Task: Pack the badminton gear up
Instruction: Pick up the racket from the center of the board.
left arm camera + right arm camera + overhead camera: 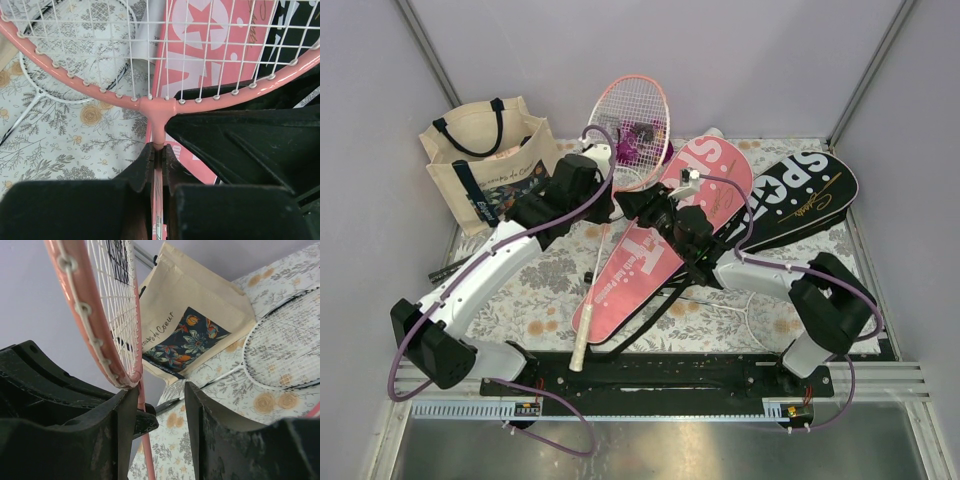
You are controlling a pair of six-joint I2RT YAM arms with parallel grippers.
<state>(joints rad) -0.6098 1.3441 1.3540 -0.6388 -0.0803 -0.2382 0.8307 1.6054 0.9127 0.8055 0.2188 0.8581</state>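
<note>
One white racket (36,94) lies nearby; left end effector (158,150) pinches pink racket (151,106) shaft, right end effector (161,395) gapes.

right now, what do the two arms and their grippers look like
The left arm and right arm have white shells, bulky black joints and looping purple cables. The left gripper and right gripper have thick matte black fingers.
</note>
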